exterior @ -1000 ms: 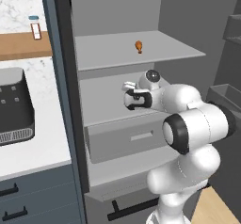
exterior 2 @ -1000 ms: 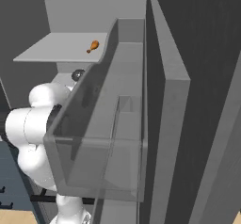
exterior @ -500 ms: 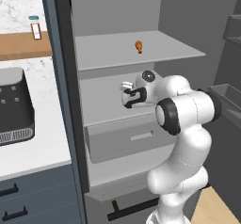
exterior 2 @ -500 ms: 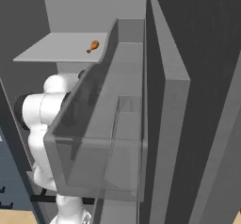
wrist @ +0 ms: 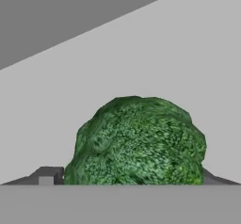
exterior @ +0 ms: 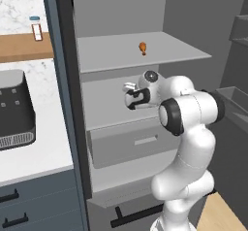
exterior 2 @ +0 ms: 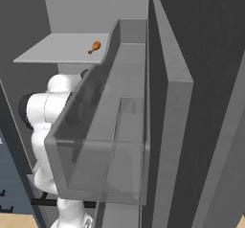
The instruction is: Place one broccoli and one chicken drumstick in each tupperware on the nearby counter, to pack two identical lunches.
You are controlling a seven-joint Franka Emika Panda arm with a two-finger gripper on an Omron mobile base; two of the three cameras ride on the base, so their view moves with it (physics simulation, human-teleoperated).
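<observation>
Now the pincer [exterior: 127,95] has reached into the fridge's middle, starting to close around the broccoli [wrist: 136,140], grip not yet firm

We see an open cabinet with grey shelves. On the upper shelf [exterior: 111,53] lies one orange chicken drumstick [exterior: 143,47], well back from the front edge and toward the shelf's right half; from the right base view it lies near the shelf's right edge [exterior 2: 95,46]. On a lower shelf [wrist: 141,68] a broccoli [wrist: 136,140] rests on the flat grey surface. To the left, the white table [exterior: 34,142] carries a black appliance [exterior: 14,111] near its left edge.
</observation>
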